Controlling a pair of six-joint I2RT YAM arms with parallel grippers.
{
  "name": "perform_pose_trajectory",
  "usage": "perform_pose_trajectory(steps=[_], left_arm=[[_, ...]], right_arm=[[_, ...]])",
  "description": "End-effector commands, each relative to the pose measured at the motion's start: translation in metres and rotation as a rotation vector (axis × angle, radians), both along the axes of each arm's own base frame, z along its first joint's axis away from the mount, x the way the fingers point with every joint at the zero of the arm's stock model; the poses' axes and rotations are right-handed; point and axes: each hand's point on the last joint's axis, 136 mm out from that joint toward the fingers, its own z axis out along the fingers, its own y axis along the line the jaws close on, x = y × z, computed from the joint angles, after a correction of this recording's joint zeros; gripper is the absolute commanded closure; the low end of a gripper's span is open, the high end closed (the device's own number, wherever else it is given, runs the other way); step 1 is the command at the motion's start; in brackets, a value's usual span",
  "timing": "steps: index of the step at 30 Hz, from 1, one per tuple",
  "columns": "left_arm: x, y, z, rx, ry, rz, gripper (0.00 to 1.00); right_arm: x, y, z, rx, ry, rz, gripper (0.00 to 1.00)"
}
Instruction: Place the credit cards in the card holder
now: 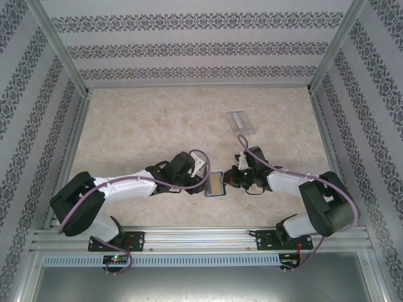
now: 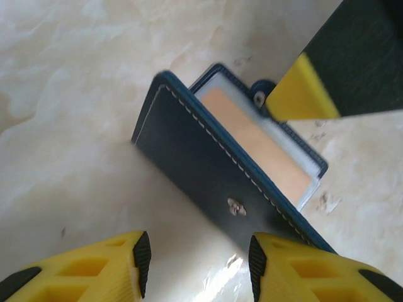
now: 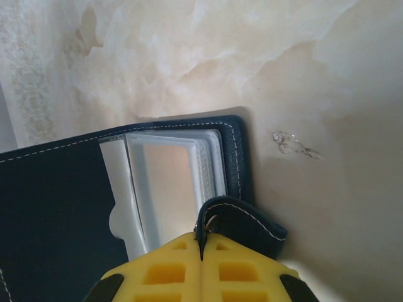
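your counter (image 1: 138, 126) is a pale beige marbled sheet. it is boxed on three sides by walls (image 1: 189, 47) papered in grey floral bands, with bare metal posts (image 1: 60, 47) at the corners and a metal rail (image 1: 201, 236) along the near edge. the holder (image 2: 208, 157) sits open on the counter, front and centre between your two hands, its tan inside showing under clear sleeves (image 3: 173, 182). your right hand (image 3: 201, 248) is clenched on the holder's tab (image 3: 242, 223), grasping it at the holder's edge. your left hand (image 2: 198, 261) is released, fingers apart just beside the dark cover with nothing between them. a clear case (image 1: 240, 121) lies farther back on the right, well apart from the holder. a small smear (image 3: 293, 143) marks the marble close to the holder.
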Motion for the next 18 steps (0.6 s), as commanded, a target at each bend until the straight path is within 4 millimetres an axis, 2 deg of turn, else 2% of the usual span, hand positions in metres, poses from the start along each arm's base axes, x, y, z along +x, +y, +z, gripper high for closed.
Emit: perform_pose_trajectory(steps=[1, 5, 8, 18], left_arm=[[0.012, -0.028, 0.009, -0.074, 0.000, -0.023, 0.49], [0.012, -0.046, 0.004, -0.106, 0.028, -0.042, 0.42], [0.013, -0.056, -0.001, -0.132, 0.034, -0.055, 0.41], [0.017, -0.058, -0.040, -0.068, 0.066, -0.066, 0.44]], right_arm=[[0.004, -0.002, 0.006, 0.036, -0.004, -0.015, 1.00], [0.006, -0.001, 0.010, 0.102, 0.010, -0.032, 1.00], [0.006, -0.005, 0.008, 0.107, 0.020, -0.045, 1.00], [0.008, -0.018, 0.009, 0.105, 0.027, -0.085, 1.00]])
